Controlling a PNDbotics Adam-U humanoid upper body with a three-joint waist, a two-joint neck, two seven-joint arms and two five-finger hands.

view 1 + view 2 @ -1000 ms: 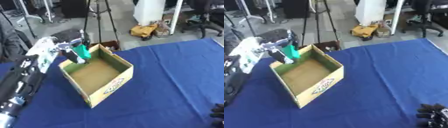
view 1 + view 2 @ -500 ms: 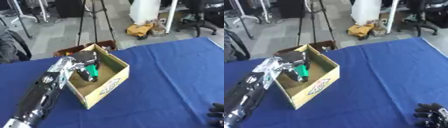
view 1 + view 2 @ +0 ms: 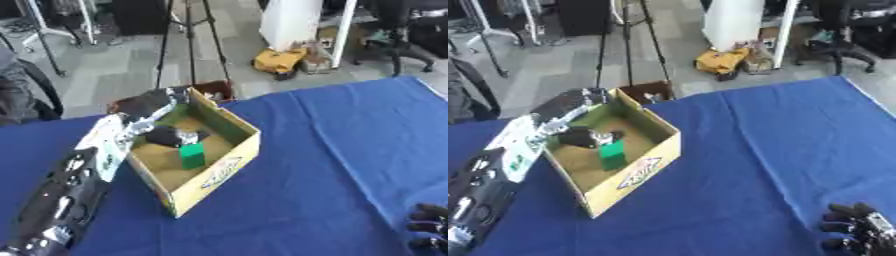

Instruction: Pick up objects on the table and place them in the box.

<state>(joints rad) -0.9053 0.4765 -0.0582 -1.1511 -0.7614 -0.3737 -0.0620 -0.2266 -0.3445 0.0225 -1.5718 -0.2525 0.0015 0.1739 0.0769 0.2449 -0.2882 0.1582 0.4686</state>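
one unreadable logo (image 3: pixel 220 171), box (image 3: pixel 229 159) front

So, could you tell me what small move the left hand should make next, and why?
Probably lift away from the block. The left hand is down inside the box, and the green block it has released appears to sit at the cardboard floor, so nothing seems left but to leave it there.

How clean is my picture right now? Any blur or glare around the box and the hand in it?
Left eye view: soft all over; the left hand inside the box stands apart from the green block, and its fingers can roughly be made out. No glare on the blue table. Right eye view: equally soft; the right hand at the lower right corner is dark and fuzzy, and the background floor looks bright and washed out.
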